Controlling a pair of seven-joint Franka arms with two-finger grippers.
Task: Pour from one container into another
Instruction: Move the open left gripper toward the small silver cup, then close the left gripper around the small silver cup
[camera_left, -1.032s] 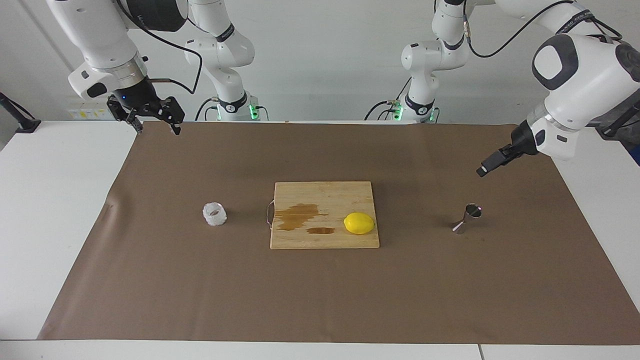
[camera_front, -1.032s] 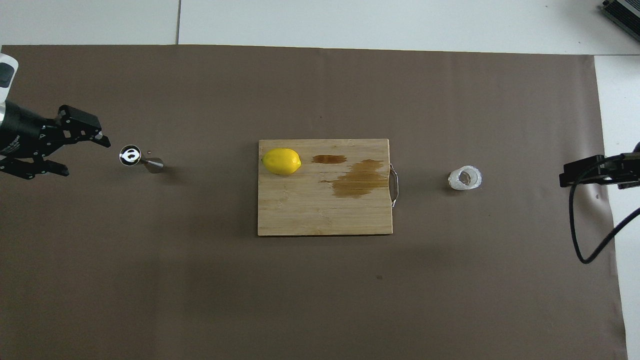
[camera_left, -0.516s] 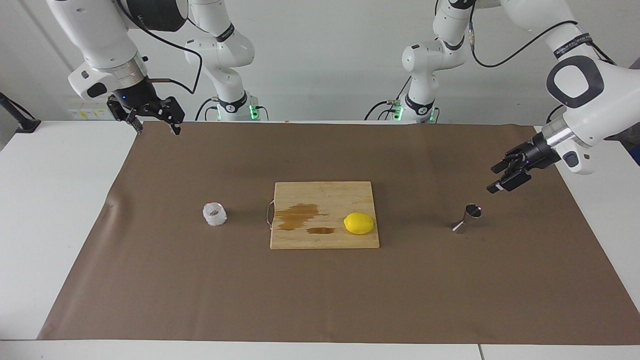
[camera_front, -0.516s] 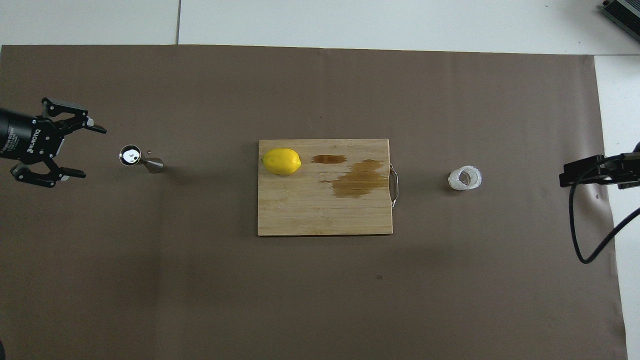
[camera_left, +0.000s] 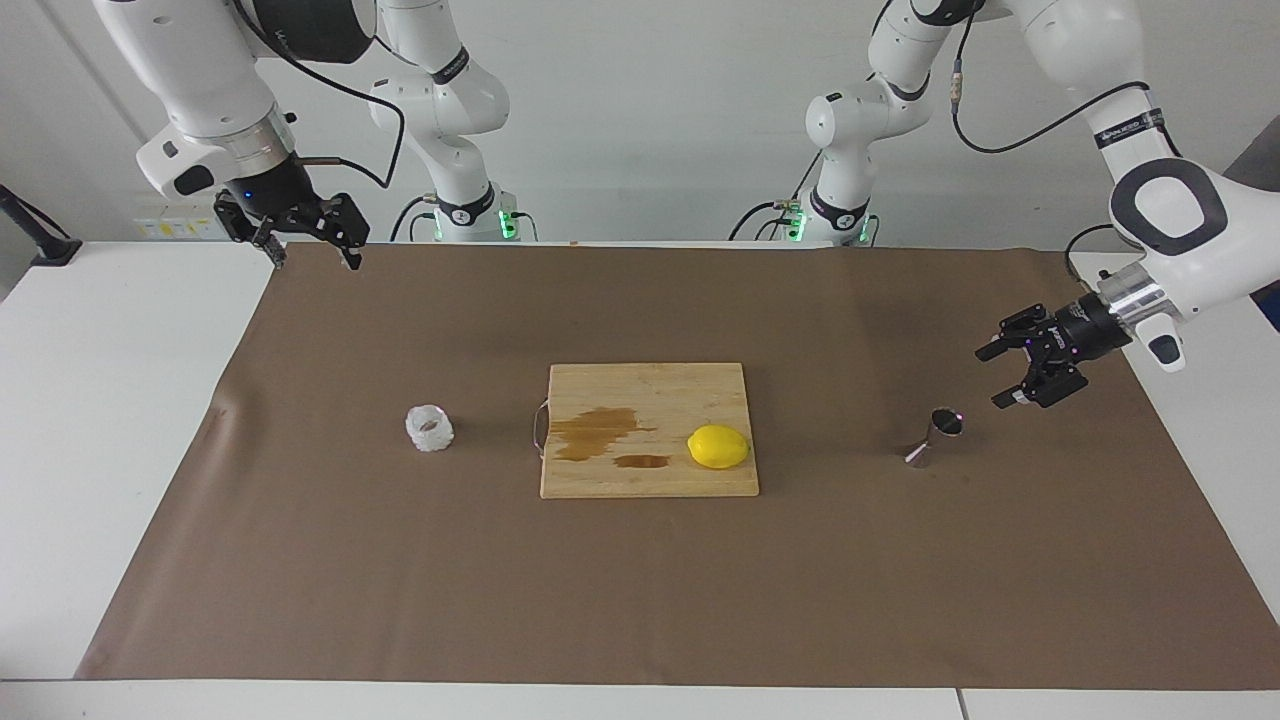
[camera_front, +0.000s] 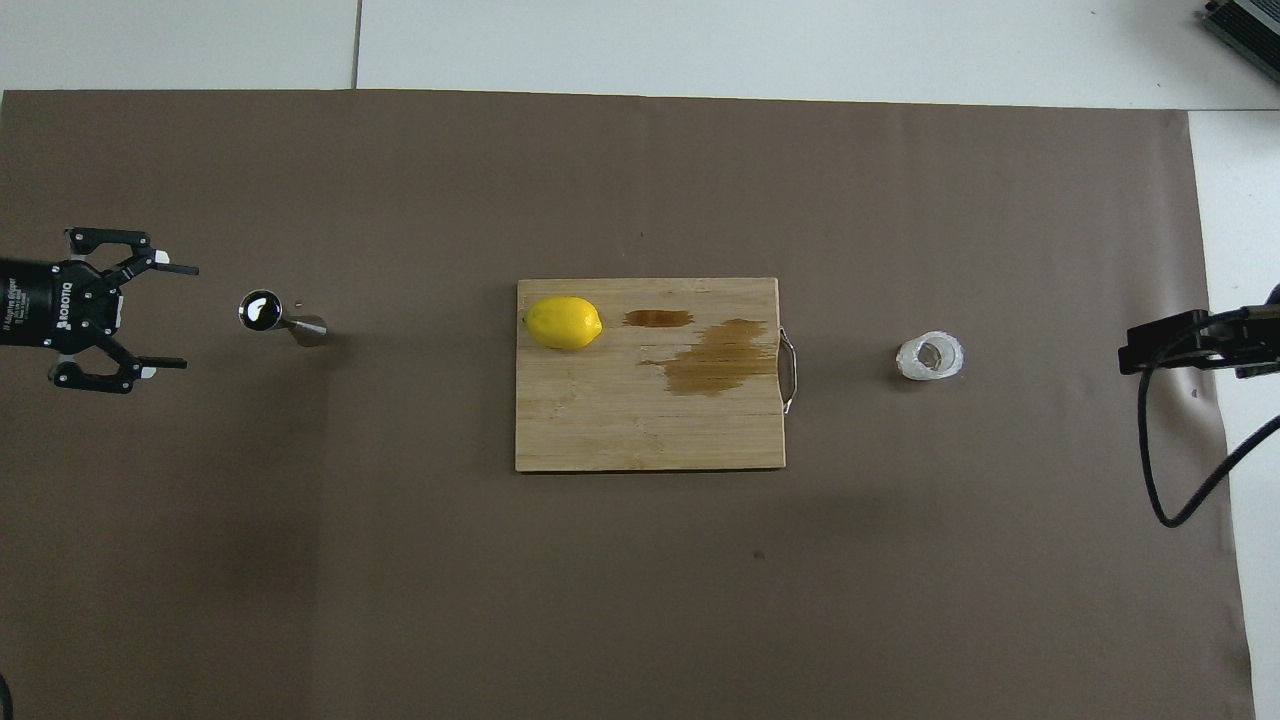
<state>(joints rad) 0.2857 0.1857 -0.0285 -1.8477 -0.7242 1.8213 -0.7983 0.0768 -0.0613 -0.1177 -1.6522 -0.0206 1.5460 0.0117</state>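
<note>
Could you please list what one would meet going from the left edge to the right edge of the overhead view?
Left gripper, open → jigger → lemon on the cutting board → stains → board handle → tumbler → right gripper.

The small squat tumbler (camera_left: 429, 428) of faceted, whitish cut glass is standing upright on the brown paper, beside the handle end of the cutting board (camera_left: 648, 383) (toward the right arm's end of the table), well apart from it. The shiny steel jigger (camera_left: 936, 436), hourglass-shaped with a dark mouth, is standing upright beside the board's other end, toward the left arm's end, farther out from the board than the tumbler.
</note>
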